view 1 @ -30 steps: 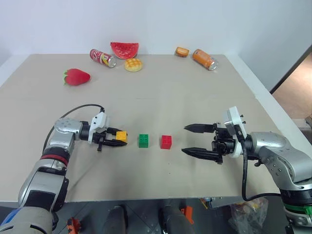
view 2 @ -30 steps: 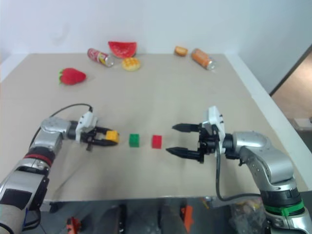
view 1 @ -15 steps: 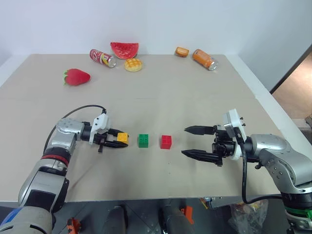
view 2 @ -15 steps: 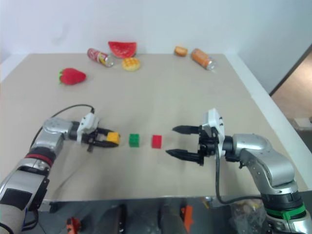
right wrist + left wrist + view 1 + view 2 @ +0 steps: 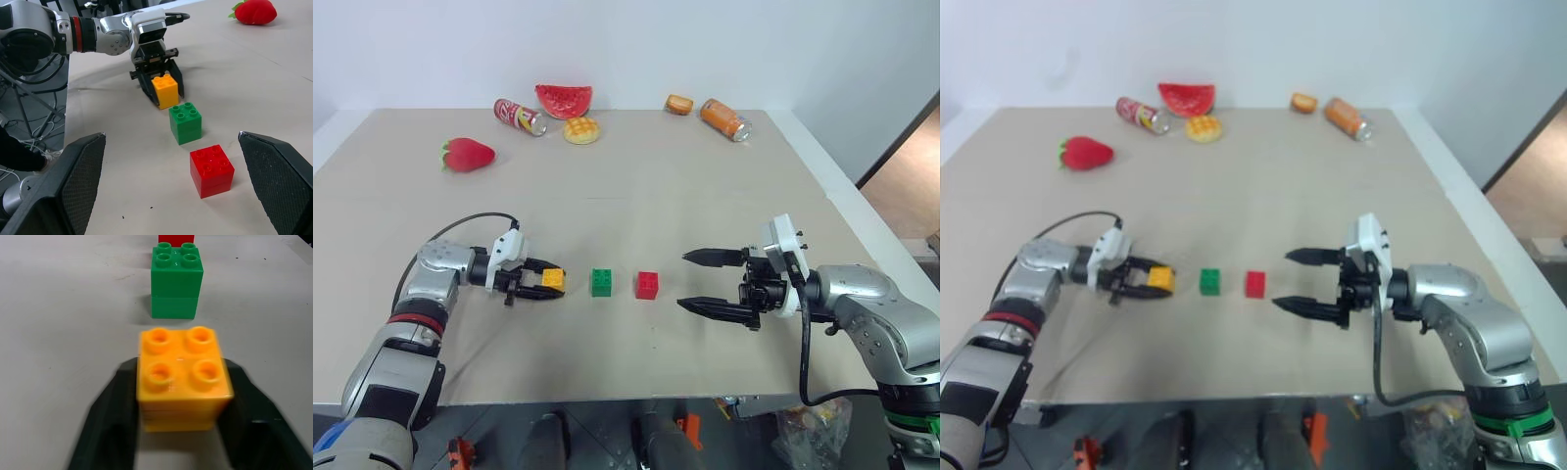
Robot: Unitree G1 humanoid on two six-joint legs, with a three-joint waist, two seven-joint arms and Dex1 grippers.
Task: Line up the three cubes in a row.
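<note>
I counted three cubes: one yellow-orange cube (image 5: 553, 279), one green cube (image 5: 601, 282), one red cube (image 5: 647, 285). Along the tabletop's far edge I saw two cans (image 5: 520, 116) (image 5: 723, 118), one strawberry (image 5: 467, 155), one watermelon slice (image 5: 563, 100), two bread toys (image 5: 581, 130) (image 5: 679, 104).

No lettering, label, brand or number can be read on anything here.

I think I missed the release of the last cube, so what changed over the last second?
The left gripper has begun to open, but its fingers are still against the yellow-orange cube, which now stands on the table between them, in line with the green cube and red cube. Those two cubes stayed put, as did the right gripper, open beside the red one.
</note>
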